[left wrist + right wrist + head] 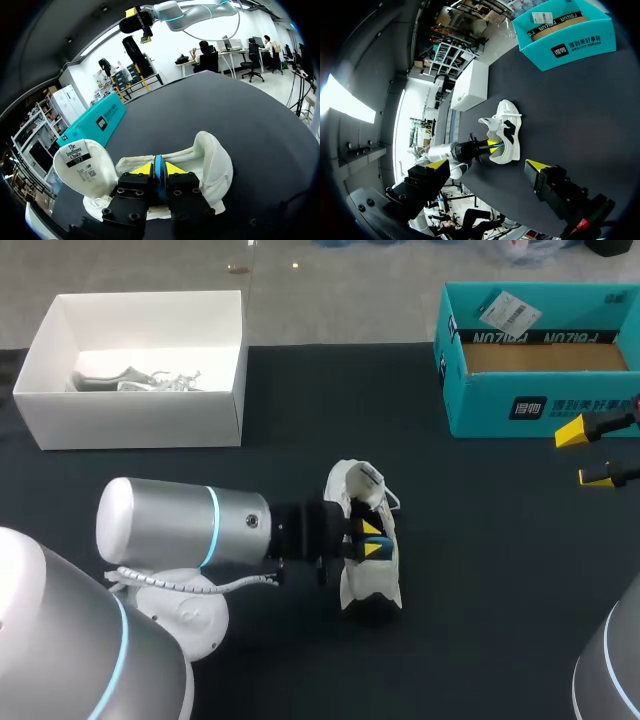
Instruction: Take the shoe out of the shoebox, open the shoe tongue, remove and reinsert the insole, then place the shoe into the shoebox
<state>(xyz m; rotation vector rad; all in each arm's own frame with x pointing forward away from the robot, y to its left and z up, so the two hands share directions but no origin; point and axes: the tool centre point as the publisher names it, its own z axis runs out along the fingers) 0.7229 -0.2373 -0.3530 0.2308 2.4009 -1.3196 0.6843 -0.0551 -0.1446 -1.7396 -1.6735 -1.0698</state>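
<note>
Lying at the black table's (pixel 480 590) centre, one white padded sneaker (pixel 365 585) has its tongue (pixel 355 478) raised. The left gripper (pixel 374 538) pinches the thin blue insole (pixel 158 170) inside it. At two o'clock sits one teal cardboard shoebox (pixel 540 405), with the right gripper (pixel 588 453) beside it, fingers spread wide. One white box (pixel 130 420) stands at ten.

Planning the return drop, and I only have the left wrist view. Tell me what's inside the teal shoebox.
Observer: The teal shoebox is open and empty; its bare cardboard floor shows.
Operator: Report the right pincer.
Observer: The right pincer is open, holding nothing, near that box.
Operator: Name what else is on the table.
Observer: A white box at the far left, with another shoe inside.
</note>
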